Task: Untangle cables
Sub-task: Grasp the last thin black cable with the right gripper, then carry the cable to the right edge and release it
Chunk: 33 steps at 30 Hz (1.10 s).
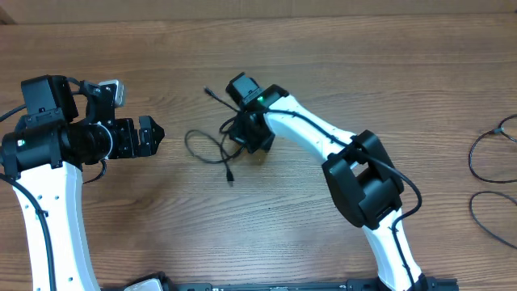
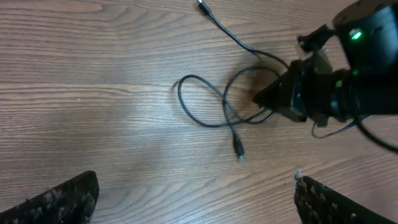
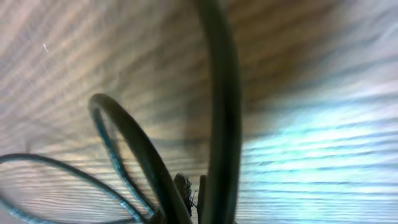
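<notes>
While my left end effector [image 1: 153, 135] hangs wide open and empty over the left side of the wooden tabletop [image 1: 339, 48], the right end effector [image 2: 261, 99] stands closed on the cables [image 2: 231, 123] at mid-table, pinching them where the strands cross. From that crossing one open loop lies flat toward my left arm. A short tail runs toward the near edge and ends in a silver-tipped plug [image 2: 239, 151]. A longer tail runs away to the far plug [image 2: 203, 7]. The right wrist camera is too close to help: it shows only blurred cords converging at the bottom of the frame with its own dark fingertips between them.

Two more loops [image 1: 472, 159] lie well apart at the right edge of the tabletop, touched by neither arm.

I judge these cords to be light, thin and limp. Lifted, they should sag and drag along the wood rather than keep their shape, and the smooth sheath may slide through a narrow pinch. The plugs are the only stiff parts, and they are also the parts likely to catch inside a loop. For the second hold I would take the short tail just behind the silver-tipped plug, clear of the crossing, and draw it gently away from the right arm's pinch.
</notes>
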{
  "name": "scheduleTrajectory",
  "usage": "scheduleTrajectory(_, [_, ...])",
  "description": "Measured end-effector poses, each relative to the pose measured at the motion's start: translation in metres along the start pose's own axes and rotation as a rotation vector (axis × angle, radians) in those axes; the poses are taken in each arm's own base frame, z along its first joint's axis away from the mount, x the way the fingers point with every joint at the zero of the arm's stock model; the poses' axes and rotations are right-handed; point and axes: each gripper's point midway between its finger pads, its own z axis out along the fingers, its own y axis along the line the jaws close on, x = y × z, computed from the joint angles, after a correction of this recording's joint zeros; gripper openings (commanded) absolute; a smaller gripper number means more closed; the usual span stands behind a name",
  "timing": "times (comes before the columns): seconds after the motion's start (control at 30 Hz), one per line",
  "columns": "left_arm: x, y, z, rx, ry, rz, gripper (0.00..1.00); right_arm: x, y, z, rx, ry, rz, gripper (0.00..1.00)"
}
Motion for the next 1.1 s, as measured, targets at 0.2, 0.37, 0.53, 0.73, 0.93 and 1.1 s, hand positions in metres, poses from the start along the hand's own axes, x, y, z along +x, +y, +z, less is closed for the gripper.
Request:
scheduleTrajectory(0.2, [0.0, 0.0, 0.0, 0.0, 0.0, 0.0, 1.0, -0.078, -0.024, -0.042, -0.043, -0.07, 0.101, 0.04])
scheduleTrajectory(0.37, [0.0, 0.0, 0.0, 0.0, 0.0, 0.0, 0.99, -0.158, -0.084, -0.092, -0.075, -0.158, 0.286, 0.04])
scheduleTrajectory(0.53, [0.0, 0.0, 0.0, 0.0, 0.0, 0.0, 1.0, -0.228, -0.179, -0.141, -0.1, -0.263, 0.509, 0.04])
scheduleTrajectory(0.73, [0.0, 0.0, 0.0, 0.0, 0.0, 0.0, 1.0, -0.286, -0.31, -0.19, -0.117, -0.408, 0.699, 0.04])
scheduleTrajectory(0.93, [0.0, 0.0, 0.0, 0.0, 0.0, 0.0, 1.0, -0.311, -0.444, -0.242, -0.124, -0.592, 0.852, 0.04])
scheduleTrajectory(1.1, [0.0, 0.0, 0.0, 0.0, 0.0, 0.0, 1.0, -0.309, -0.512, -0.269, -0.111, -0.688, 0.918, 0.04])
